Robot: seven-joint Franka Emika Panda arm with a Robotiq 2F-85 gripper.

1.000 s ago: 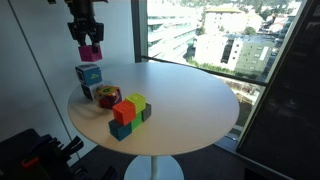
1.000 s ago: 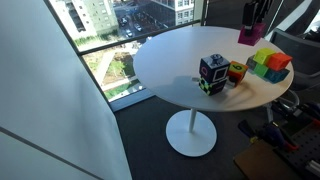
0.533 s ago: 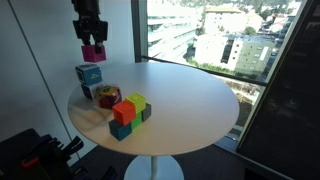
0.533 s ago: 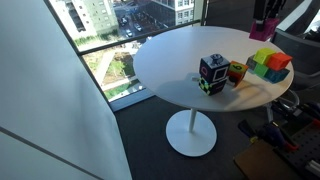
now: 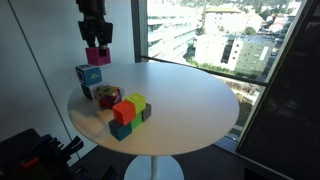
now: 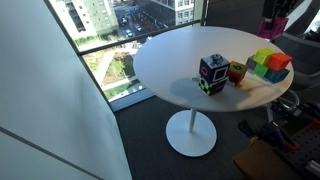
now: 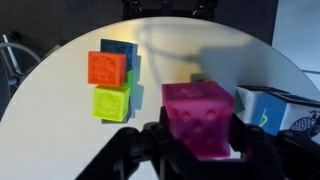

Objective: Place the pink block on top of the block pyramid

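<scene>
Although several of the cubes carry raised marks on their faces, none can be read as a letter or a brand at this size. The gripper (image 5: 97, 51) hangs high above the round white table (image 5: 200, 95), its dark fingers (image 7: 128, 152) pinching the pink block (image 7: 200, 118) from two sides, so the block is in the air, clear of everything on the tabletop. In the wrist view the block looks like matte plastic, square-edged, with a shallow embossed pattern on its upper face (too soft to make out). Down on the table sits the block pyramid (image 7: 112, 78): an orange-red cube and a lime green cube side by side above dark blue, green and grey ones, all with similar embossed faces and touching one another. A blue and white cube shows on the other side of the pink block in that view, apart from the pyramid. In both exterior views the tabletop is smooth, stands on a single white foot, and is close to tall windows (image 5: 220, 40).
</scene>
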